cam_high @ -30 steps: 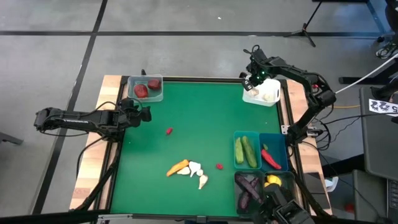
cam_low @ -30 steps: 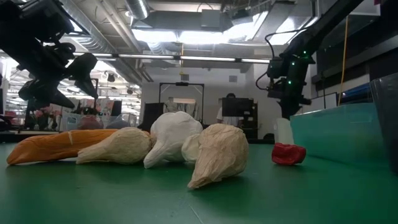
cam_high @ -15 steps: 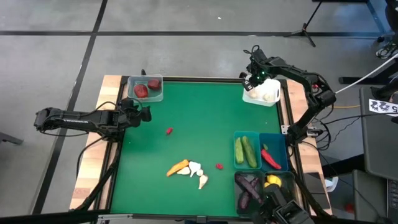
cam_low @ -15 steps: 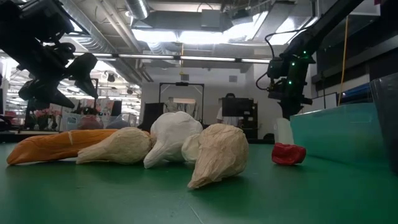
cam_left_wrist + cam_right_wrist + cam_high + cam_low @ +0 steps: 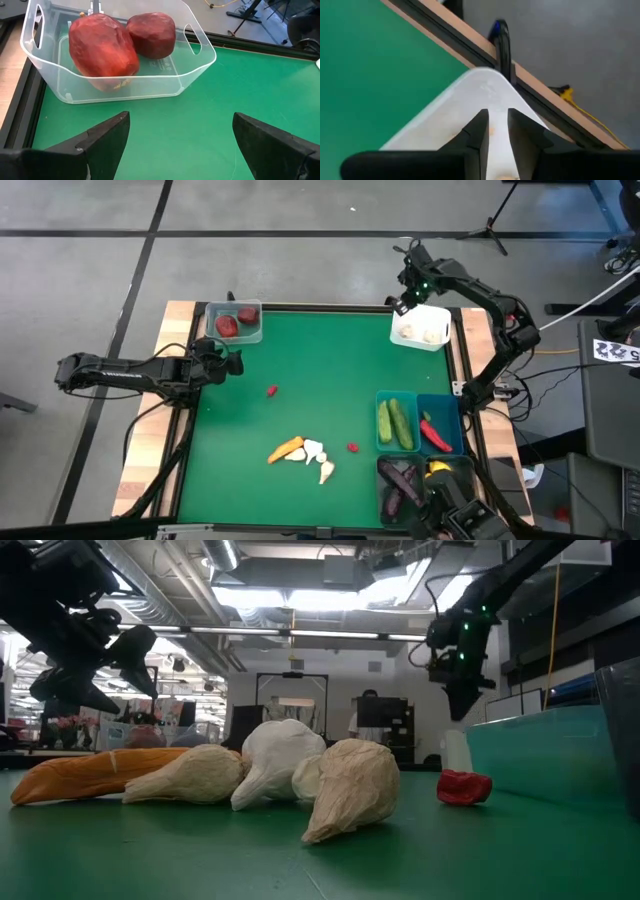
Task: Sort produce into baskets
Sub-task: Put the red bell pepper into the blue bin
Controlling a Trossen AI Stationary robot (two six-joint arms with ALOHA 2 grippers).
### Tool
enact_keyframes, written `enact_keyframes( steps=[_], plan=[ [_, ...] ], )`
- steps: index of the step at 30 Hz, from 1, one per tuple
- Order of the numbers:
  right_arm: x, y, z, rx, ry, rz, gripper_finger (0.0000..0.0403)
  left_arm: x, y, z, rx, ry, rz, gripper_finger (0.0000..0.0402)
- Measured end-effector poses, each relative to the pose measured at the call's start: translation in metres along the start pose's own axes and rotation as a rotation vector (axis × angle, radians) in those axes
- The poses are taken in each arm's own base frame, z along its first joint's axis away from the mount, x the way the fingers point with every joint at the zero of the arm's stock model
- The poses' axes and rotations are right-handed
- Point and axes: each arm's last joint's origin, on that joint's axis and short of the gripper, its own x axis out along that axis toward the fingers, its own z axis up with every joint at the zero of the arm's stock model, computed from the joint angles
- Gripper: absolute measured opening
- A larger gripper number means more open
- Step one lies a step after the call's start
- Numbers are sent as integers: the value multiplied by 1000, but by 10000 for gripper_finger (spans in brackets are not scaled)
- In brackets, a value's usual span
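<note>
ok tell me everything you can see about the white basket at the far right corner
The white basket is a small rectangular bin of opaque white plastic with rounded corners and a smooth rim. It sits upright on the green mat at the table's far right corner, close to the wooden edge. Inside lie pale, cream-coloured garlic pieces; two can be seen. The right gripper hangs just above its far corner, fingers only slightly apart, not touching it and holding nothing. In the right wrist view its rounded corner shows beyond the fingers.

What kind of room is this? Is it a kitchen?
Probably not a kitchen. It looks like a robot lab or workshop. Two robot arms stand at a green table with toy vegetables in bins, cables trail over a bare concrete floor, and pipes and strip lights hang overhead.
</note>
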Motion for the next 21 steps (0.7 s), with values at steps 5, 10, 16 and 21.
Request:
enact_keyframes(
  steps=[5,10,16,21],
  plan=[
    [-30,6,15,8,-46,207,74,0,0,0,8,0,0,345],
    [-44,33,22,-87,-105,497,74,0,0,0,18,0,0,345],
    [-52,95,22,-326,-138,663,74,0,0,0,18,0,0,345],
    [-62,160,15,-583,-224,690,74,0,0,0,18,0,0,345]
  ],
)
